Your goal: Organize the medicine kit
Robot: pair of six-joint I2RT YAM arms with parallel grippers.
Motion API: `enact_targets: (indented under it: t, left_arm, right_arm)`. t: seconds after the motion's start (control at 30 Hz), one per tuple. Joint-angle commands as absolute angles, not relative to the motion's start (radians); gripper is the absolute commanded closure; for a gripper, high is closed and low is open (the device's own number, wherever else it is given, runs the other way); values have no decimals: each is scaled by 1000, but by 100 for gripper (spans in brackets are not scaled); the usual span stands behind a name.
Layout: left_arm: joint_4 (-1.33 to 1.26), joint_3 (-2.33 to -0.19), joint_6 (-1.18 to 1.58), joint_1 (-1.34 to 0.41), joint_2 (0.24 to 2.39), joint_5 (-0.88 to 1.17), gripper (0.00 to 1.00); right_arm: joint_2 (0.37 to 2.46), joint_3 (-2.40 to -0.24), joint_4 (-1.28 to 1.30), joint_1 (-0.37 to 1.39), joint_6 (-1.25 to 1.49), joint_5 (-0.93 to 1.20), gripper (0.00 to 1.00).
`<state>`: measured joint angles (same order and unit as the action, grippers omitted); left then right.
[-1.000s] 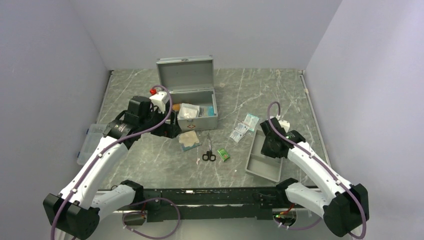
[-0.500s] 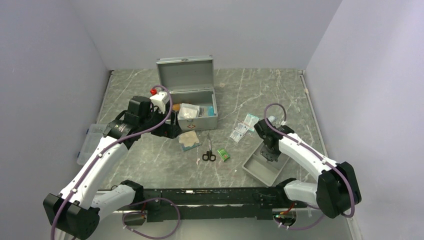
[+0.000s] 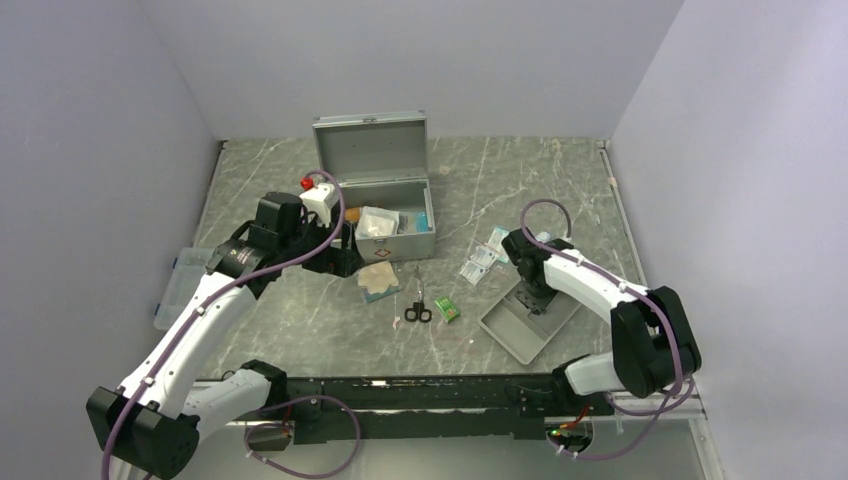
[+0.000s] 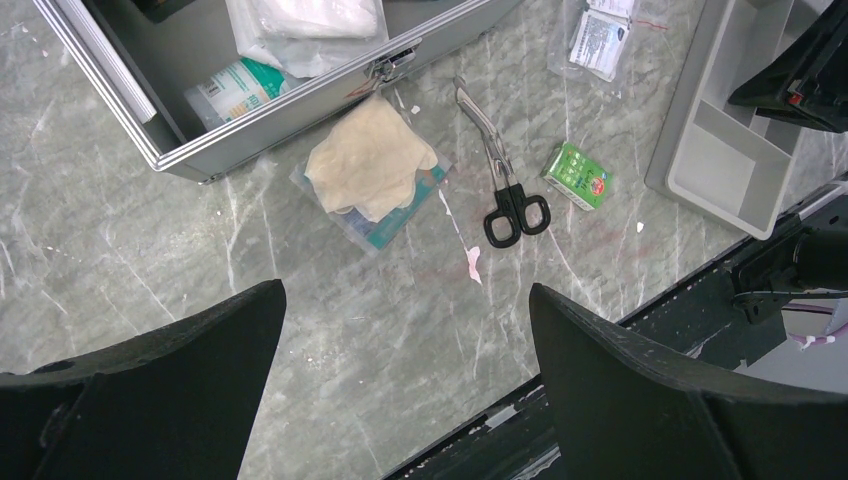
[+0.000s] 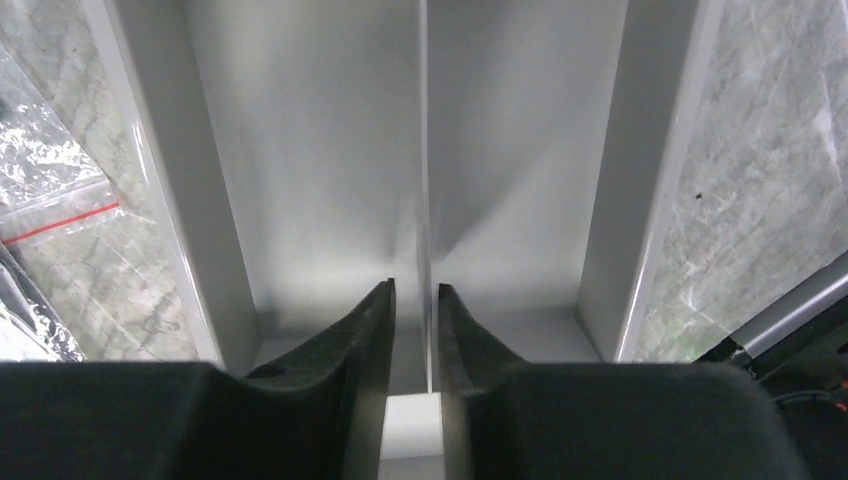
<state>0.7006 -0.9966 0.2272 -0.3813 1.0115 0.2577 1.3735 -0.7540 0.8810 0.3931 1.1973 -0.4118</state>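
Left gripper [image 4: 405, 293] hangs above the marbled tabletop [image 4: 150, 260], its two dark fingers [image 4: 170, 370] spread wide apart. Beyond them lie black-handled scissors [image 4: 505, 185], a small green box [image 4: 578, 175] just right of the handles, and a beige pad on a clear packet [image 4: 372, 170] just beside the open medicine kit [image 4: 280, 112]. A grey divided tray [image 4: 720, 165] sits at far right.

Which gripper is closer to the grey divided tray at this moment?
Right. The right gripper is opening astride the grey tray's middle wall. The left gripper hangs open beside the medicine kit, far from that tray.
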Motion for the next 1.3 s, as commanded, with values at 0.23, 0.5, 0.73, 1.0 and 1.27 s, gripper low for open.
enact_targets:
  t: [0.23,0.5,0.73,1.0,1.27]
  left_arm:
    - [687,-994,227,-385,1017,265,1]
    - [687,-992,227,-385,1020,263,0]
    - [688,-993,228,-385,1022,261,1]
    - [689,-994,227,-385,1022,258,1]
    - [690,-992,226,-385,1016,250,1]
  right_arm:
    - [1232,-885,969,387,1170,-528,55]
    - [1295,-1054,929,381,977,-559,49]
    - [1413,-1127,762,385,818,-363,47]
    - [1498,-1096,621,434,831,-240,45]
    - [1657,-1149,610,512,871,-257,46]
